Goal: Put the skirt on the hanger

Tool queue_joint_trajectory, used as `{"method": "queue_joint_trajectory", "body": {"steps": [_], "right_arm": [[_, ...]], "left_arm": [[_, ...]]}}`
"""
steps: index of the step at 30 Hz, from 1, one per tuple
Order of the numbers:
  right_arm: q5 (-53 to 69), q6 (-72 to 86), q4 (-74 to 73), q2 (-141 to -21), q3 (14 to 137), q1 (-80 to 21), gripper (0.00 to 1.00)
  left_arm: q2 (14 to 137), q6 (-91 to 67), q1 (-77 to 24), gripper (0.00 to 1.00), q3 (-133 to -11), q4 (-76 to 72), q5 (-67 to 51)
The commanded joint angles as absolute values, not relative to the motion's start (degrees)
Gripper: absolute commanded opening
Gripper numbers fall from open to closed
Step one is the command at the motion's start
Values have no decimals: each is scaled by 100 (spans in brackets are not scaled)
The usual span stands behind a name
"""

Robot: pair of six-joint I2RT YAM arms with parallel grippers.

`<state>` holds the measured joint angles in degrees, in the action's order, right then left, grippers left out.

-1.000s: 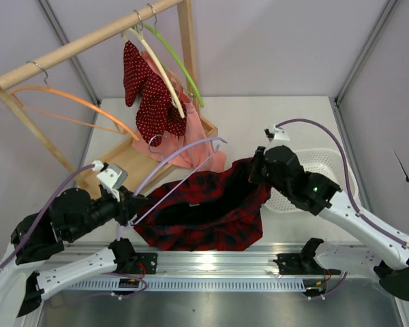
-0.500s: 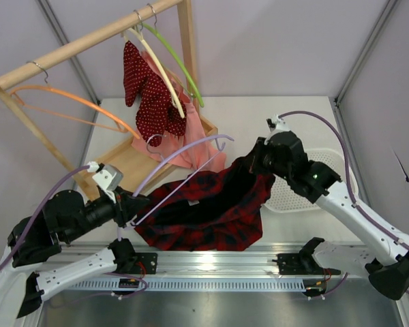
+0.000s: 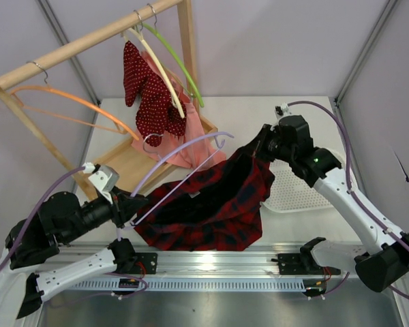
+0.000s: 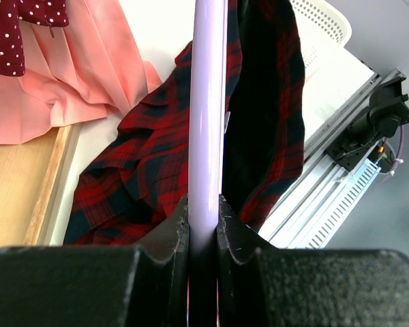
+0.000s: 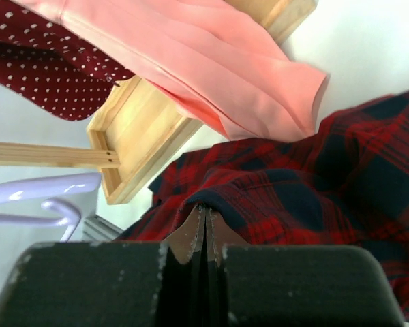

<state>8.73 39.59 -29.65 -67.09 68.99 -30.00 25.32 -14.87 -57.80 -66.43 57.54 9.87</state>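
Right claw (image 3: 262,151) has climbed up and back from the near rail over the last second. It's dragging its pinch of the skirt (image 3: 215,204) along, and that corner still stands up off the bench (image 3: 259,112) like a tent peak. In the right wrist view its fingers are squeezed flat together on a fold of the plaid edge, so it's a solid grab. Left claw (image 3: 125,206) has stayed about where it was. It's clamped narrow on the lavender bar of the hanger (image 3: 184,146), which slants up over the cloth, its far tip just beside the raised corner. Most of the skirt lies heaped on the bench between the two arms, under the hanger. Only the right side is lifted, and I wouldn't say it's over the tip yet. To me this reads as opening up the waist so the hanger end can slide in, roughly mid-task. Further out, the pink garment (image 3: 191,155) drapes right behind the tip and could snag. The white basket (image 3: 307,194) sits under the right arm.
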Motion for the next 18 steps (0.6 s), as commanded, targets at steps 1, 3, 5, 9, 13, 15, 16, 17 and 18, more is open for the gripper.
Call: {"method": "queue_joint_trajectory", "body": {"steps": [1, 3, 5, 9, 13, 15, 16, 17, 18], "right_arm": [[1283, 4524, -2270, -6610, 6707, -2752, 0], [1660, 4727, -1927, -6539, 6513, -2629, 0], [1993, 4991, -1506, -6513, 6417, -2497, 0], [1952, 5115, -1380, -6478, 6416, -2443, 0], [1592, 5466, -952, -6197, 6109, -2400, 0], [1433, 5816, -652, -5969, 5785, -2373, 0], [1398, 5897, -468, -5916, 5714, -2364, 0], [1293, 5958, -431, -5880, 5669, -2364, 0], [1231, 6020, -448, -5845, 5643, -2356, 0]], "left_arm": [[2513, -1397, -5809, 0, -6697, 5274, 888], [2540, -1397, -5809, 0, -6645, 5221, 844], [2575, -1389, -5809, 0, -6557, 5116, 774], [2593, -1371, -5810, 0, -6417, 4896, 615], [2575, -1380, -5801, 0, -6381, 4843, 563], [2549, -1397, -5810, 0, -6363, 4825, 615], [2531, -1432, -5801, 0, -6320, 4816, 650], [2514, -1459, -5801, 0, -6311, 4773, 703], [2496, -1494, -5809, 0, -6293, 4738, 712]]}}
